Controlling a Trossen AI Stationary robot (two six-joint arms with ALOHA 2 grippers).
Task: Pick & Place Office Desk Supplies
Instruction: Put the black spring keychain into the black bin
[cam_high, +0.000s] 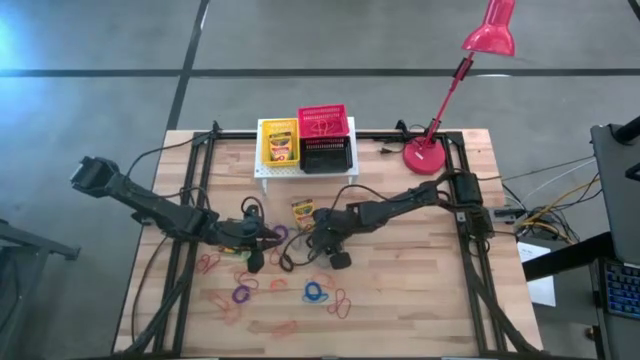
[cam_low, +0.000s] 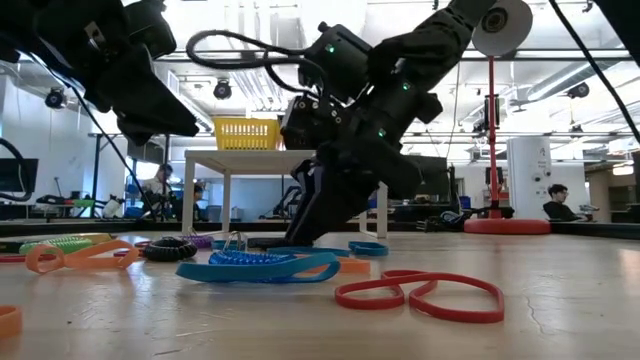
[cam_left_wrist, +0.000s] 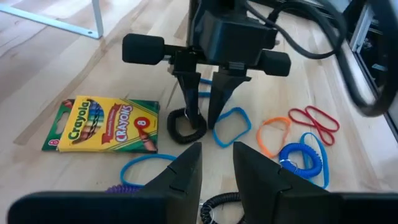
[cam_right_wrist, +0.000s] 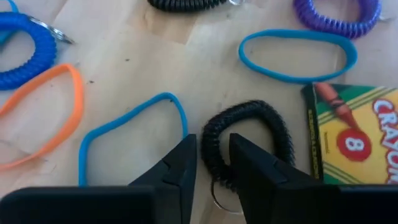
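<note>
The right pincer (cam_left_wrist: 200, 121) is down, narrowly parted, closing around the black coiled loop (cam_right_wrist: 245, 146)'s rim.

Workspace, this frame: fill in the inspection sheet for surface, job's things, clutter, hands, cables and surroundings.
Surface: wooden table, bare toward its right edge.
Job's things: crayon box flat on the table; another in the yellow basket, beside the red basket and black basket on the white stand. Coloured loops scattered mid-table, among them a black coil, blue loop, orange loop and purple coil.
Clutter: red desk lamp at the far right corner.
Hands: right hand straddles the black coil's edge, fingers narrow. Left hand raised, facing it, holding nothing.
Cables: black leads loop off both arms.
Surroundings: people seated beyond the table.
</note>
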